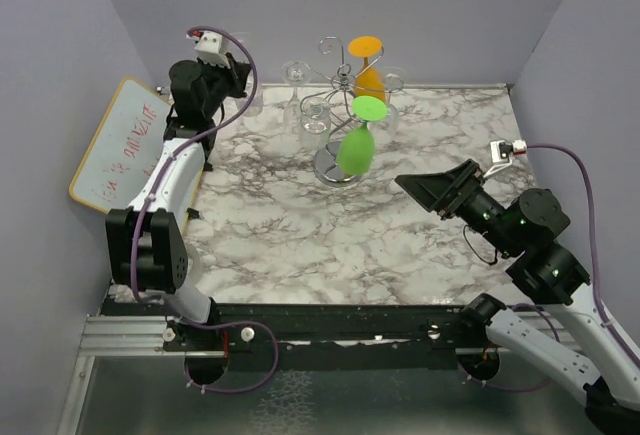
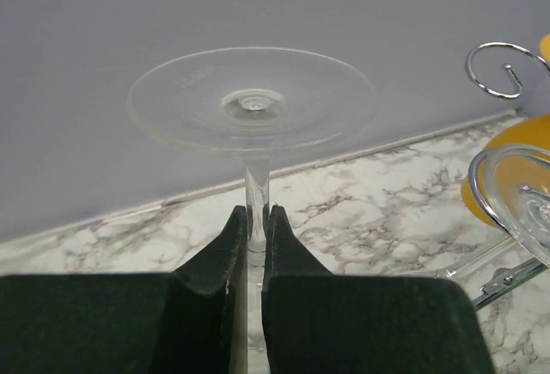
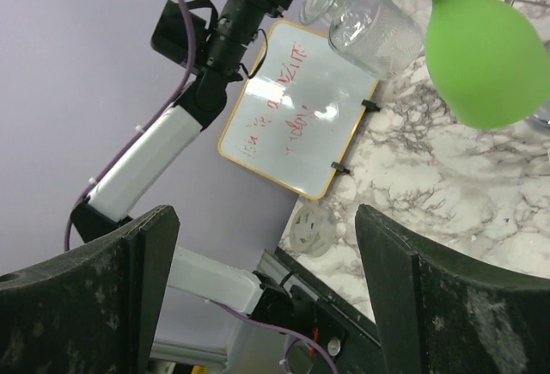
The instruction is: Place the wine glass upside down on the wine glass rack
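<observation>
I am viewing the left hand [image 2: 256, 219] pinching the stem of the wine glass [image 2: 252, 103]; both fingers [image 2: 219, 258] are pressing against the stem from either side. The wine glass is sitting inverted in the grip, with its round foot uppermost and level and its bowl hidden below the fingers. In the top external view, the left hand is hovering over the far left corner of the counter [image 1: 300, 225]. The wine glass rack [image 1: 325, 165] is standing upright near the middle of the far edge, to the right of the left hand and apart from it. A green glass [image 1: 356, 150] and an orange glass [image 1: 370, 80] are hanging upside down from the scroll arms, and a clear glass [image 1: 314, 120] is hanging on the side of the rack facing the left hand. The right hand [image 3: 266, 288] is hovering over the right side of the counter with its fingers spread wide and nothing between them. A whiteboard [image 1: 120, 145] is leaning at the left edge.
</observation>
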`<action>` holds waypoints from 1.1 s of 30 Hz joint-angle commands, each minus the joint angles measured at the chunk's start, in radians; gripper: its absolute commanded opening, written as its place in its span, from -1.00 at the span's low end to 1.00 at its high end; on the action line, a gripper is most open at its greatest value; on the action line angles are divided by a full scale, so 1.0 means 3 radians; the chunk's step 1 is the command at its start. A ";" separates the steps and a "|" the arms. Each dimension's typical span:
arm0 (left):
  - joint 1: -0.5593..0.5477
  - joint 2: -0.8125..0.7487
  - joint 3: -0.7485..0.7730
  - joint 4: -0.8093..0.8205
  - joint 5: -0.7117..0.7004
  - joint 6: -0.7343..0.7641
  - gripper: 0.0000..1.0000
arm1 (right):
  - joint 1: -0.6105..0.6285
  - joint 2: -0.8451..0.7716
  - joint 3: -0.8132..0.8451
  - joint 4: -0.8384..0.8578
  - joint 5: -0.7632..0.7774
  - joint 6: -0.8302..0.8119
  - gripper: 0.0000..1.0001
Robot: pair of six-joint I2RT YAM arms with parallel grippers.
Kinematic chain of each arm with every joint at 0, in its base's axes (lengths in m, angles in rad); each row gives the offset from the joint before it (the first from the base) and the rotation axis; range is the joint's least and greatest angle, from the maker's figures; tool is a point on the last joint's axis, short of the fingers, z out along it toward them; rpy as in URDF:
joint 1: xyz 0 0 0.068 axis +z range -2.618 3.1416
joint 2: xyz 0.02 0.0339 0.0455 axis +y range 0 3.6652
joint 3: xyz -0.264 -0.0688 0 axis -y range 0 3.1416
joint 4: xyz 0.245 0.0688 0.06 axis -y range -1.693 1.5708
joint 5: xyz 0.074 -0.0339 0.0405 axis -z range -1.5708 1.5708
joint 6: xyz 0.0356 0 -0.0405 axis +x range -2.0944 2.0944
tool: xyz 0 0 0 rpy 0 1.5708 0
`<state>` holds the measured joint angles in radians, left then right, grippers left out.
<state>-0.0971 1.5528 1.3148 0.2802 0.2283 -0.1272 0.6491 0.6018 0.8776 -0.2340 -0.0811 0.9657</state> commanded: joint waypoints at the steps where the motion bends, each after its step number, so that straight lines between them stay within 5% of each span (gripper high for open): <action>1: 0.0149 0.0461 0.0471 0.0719 0.1572 0.0077 -1.00 | 0.0021 0.0064 0.0221 -0.0083 0.0199 -0.0237 0.76; 17: 0.0152 0.1976 0.1907 0.1554 0.3091 -0.0593 -1.00 | 0.0020 0.0218 0.0390 -0.0171 0.0258 -0.0207 0.75; 33: -0.0136 0.2508 0.2237 0.2588 0.3248 -0.1289 -1.00 | 0.0020 0.0474 0.0331 -0.0011 0.0110 -0.0045 0.73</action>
<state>-0.1081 2.2749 1.9091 0.8749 1.1812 -0.4168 0.6491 0.7506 0.9997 -0.2630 -0.0349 0.9279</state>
